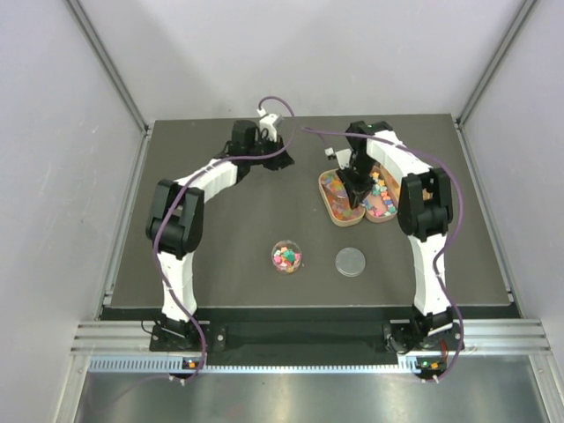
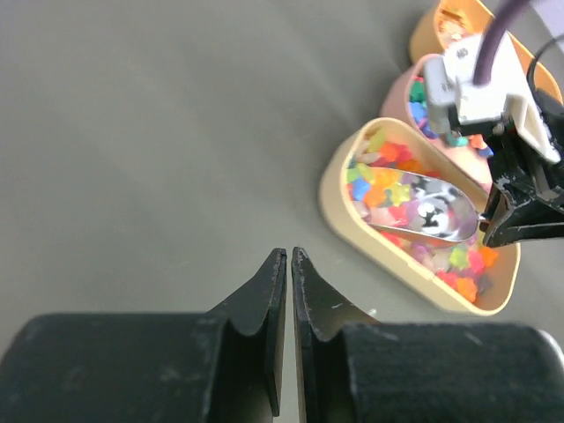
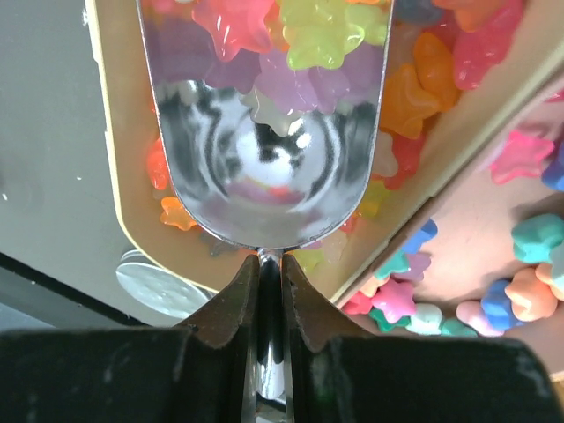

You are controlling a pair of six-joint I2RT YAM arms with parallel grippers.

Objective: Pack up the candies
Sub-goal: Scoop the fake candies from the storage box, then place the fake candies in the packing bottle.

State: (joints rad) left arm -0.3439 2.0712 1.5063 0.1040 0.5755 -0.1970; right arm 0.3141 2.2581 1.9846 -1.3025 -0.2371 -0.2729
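Note:
My right gripper [image 3: 270, 264] is shut on the handle of the metal scoop [image 3: 264, 167]. The scoop's bowl lies in the nearest oval tan tray [image 3: 113, 176], pushed into the candies [image 3: 295, 40], which are small star-shaped sweets of many colours. From above, the right gripper [image 1: 357, 189] sits over the trays [image 1: 339, 216]. A small clear cup [image 1: 286, 257] with candies stands at mid-table. My left gripper [image 2: 289, 253] is shut and empty, hovering over bare table left of the tan tray [image 2: 348, 220], with the scoop [image 2: 432, 216] in view. From above, the left gripper [image 1: 275, 159] is left of the trays.
A round clear lid [image 1: 351, 262] lies right of the cup; its edge shows in the right wrist view [image 3: 159, 286]. A pink tray [image 3: 493, 220] of candies lies beside the tan one, and an orange tray [image 2: 449, 22] beyond. Grey walls enclose the dark table.

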